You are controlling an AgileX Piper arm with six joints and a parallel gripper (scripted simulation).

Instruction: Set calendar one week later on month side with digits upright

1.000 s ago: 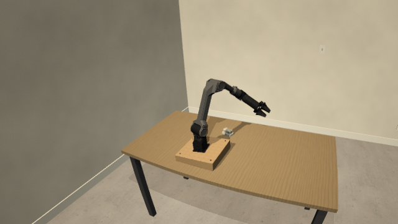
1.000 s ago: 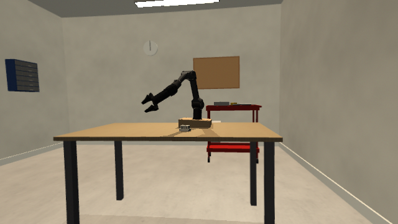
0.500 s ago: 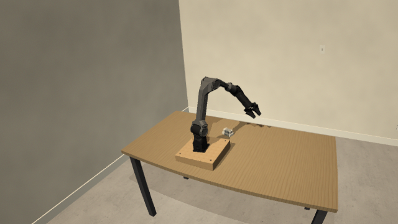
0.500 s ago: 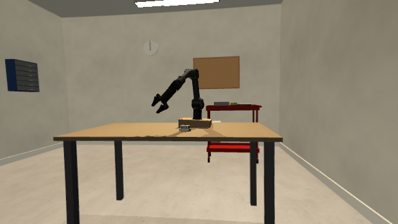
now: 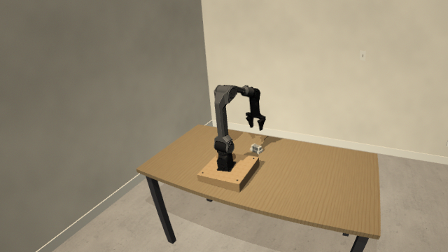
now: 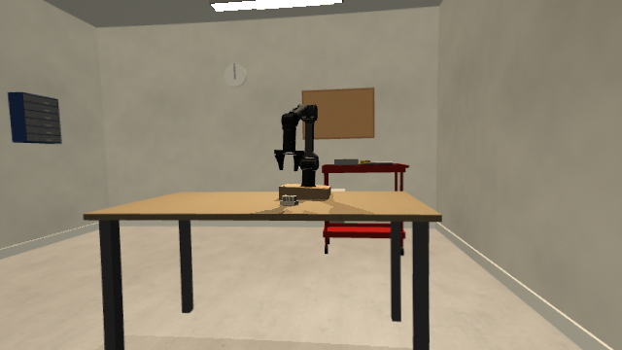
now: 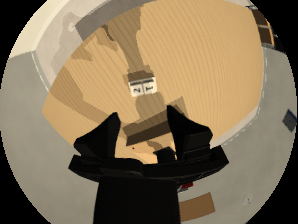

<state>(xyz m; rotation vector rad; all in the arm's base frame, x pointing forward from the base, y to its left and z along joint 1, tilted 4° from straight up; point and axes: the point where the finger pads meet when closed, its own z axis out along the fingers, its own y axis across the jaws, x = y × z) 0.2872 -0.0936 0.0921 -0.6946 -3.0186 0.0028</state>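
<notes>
The calendar [image 5: 255, 151] is a small pale tray holding two white digit cubes side by side. It sits flat on the wooden table just beyond the arm's base block. It also shows in the exterior view [image 6: 290, 199] and in the wrist view [image 7: 144, 87], where dark digits show on the two cube faces. My gripper [image 5: 255, 122] hangs well above the calendar, pointing down, fingers wide open and empty. It shows in the exterior view [image 6: 287, 161] and in the wrist view [image 7: 152, 135].
The arm stands on a wooden base block [image 5: 229, 173] close to the calendar. A red cart [image 6: 364, 194] stands behind the table. The table's far edge lies a short way beyond the calendar.
</notes>
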